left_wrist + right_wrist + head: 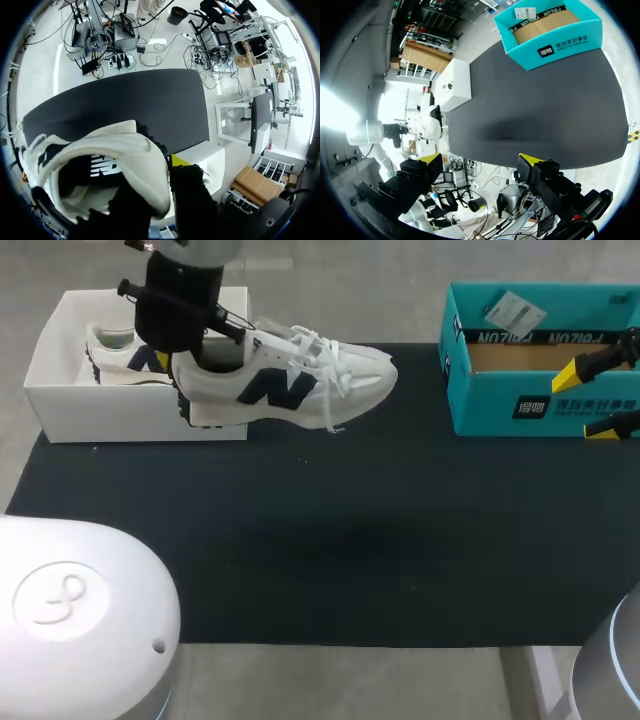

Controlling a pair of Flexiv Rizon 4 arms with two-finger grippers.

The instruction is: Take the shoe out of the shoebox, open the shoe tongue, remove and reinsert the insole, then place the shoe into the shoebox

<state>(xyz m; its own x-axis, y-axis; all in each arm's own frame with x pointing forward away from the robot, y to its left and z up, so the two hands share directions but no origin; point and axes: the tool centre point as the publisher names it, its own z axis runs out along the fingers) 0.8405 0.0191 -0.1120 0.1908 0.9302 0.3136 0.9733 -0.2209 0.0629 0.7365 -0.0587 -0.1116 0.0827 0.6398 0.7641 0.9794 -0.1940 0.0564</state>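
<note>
Our left tool grips the shoe by its heel collar, likely to lift it clear of the shoebox beneath; our right tool hangs open, well apart.

A table with a matte black top fills the middle of the head view, its far edge running straight across and its near edge parallel to it. The light on it is soft and even, with one vague darker patch near the top's middle. A few tiny pale specks dot the black
</note>
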